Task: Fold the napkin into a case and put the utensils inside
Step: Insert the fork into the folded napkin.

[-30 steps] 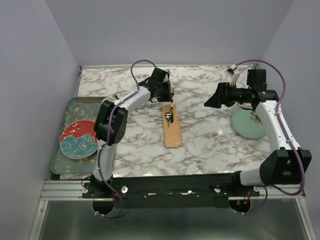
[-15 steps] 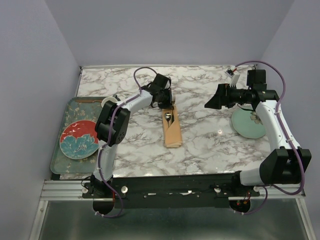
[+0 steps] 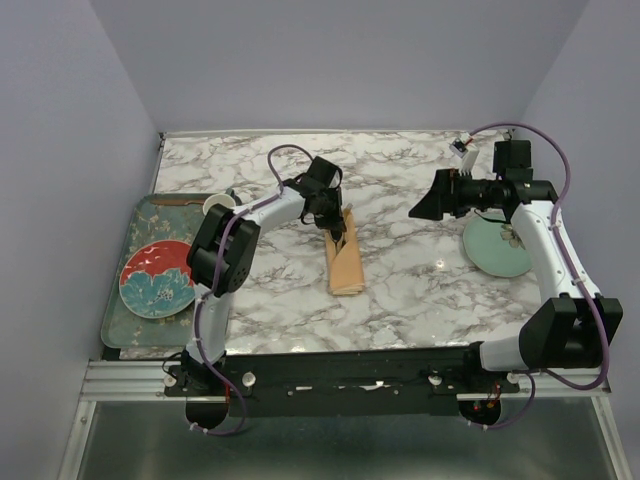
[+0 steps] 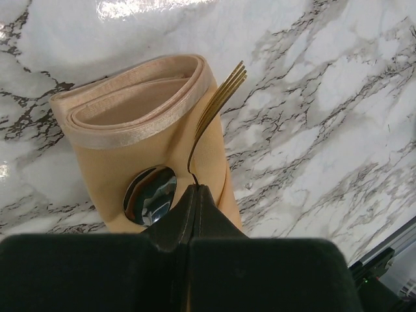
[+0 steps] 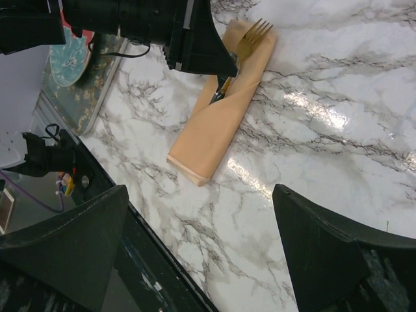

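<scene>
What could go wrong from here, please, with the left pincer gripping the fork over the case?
1. The left pincer pinches the fork at its thin neck, so it may pivot or slip.
2. The case is loose cloth with nothing pinning it; pushing the fork in could bunch or unfold it.
3. The spoon bowl lies right beside the pincer and could get knocked askew.

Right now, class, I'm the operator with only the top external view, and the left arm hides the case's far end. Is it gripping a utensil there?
Observer: Yes; the left wrist view shows the left gripper shut on the gold fork at its neck, tines free.
Operator: Anything else there?
Observer: A shiny spoon bowl lies against the case, beside that grip.
Operator: And the other arm?
Observer: The right gripper is open and empty.
</scene>
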Tool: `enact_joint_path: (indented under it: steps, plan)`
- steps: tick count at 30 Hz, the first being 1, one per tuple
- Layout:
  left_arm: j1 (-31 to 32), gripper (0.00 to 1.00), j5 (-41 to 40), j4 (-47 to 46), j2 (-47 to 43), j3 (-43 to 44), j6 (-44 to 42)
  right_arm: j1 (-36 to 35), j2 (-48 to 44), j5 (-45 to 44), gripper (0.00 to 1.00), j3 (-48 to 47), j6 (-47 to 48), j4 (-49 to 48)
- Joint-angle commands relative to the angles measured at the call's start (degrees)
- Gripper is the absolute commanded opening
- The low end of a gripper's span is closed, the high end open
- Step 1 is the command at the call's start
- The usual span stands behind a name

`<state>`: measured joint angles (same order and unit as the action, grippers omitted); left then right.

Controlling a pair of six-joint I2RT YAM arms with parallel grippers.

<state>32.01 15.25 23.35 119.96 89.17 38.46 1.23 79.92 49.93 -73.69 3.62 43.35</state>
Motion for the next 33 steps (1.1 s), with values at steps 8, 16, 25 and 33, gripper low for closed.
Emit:
enact_joint_path:
  steps: [8,16,25,33]
  plan:
    - [0.6,0.0,1.7,-1.3,-5.9,-3.8,4.4,0.3,-2.5,1.5,1.0,2.5,1.1,1.2]
    - [0.9,0.0,3.8,-2.6,-6.1,-6.5,5.7,0.3,-3.5,1.2,1.0,2.9,1.1,1.2]
    - [1.5,0.0,5.4,-4.7,-7.0,-9.4,6.7,0.3,-4.6,1.0,1.0,4.0,1.1,1.2]
    - [1.6,0.0,6.4,-6.4,-7.2,-11.4,8.7,0.3,-4.8,0.9,1.0,4.2,1.1,1.2]
